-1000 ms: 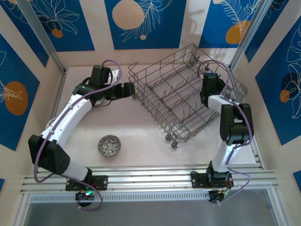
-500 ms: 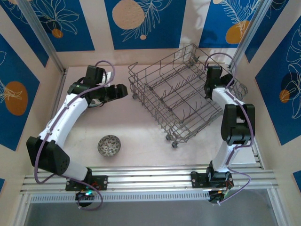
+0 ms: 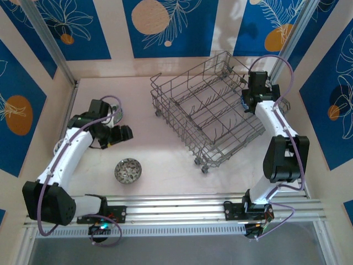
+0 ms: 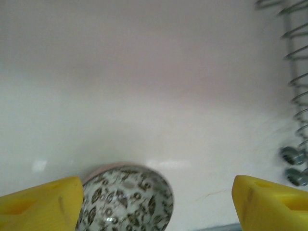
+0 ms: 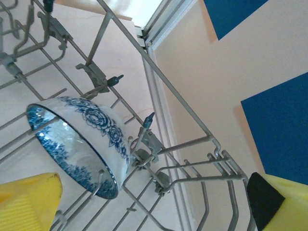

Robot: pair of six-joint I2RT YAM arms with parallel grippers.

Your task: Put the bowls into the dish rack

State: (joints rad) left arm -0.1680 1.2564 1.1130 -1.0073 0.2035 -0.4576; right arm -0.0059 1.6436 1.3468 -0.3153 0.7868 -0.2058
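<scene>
A bowl (image 3: pixel 128 170) is set on the counter (image 3: pixel 165 160), front-left of the dish rack (image 3: pixel 163 105). A second bowl (image 5: pixel 96 130) is propped inside it.

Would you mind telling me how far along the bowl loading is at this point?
Done: one blue-and-white bowl rests tilted among the dish rack wires, the right gripper open beside it. In hand: nothing gripped; the open left gripper points at a grey leaf-patterned bowl on the table. Left: loading that bowl.
</scene>
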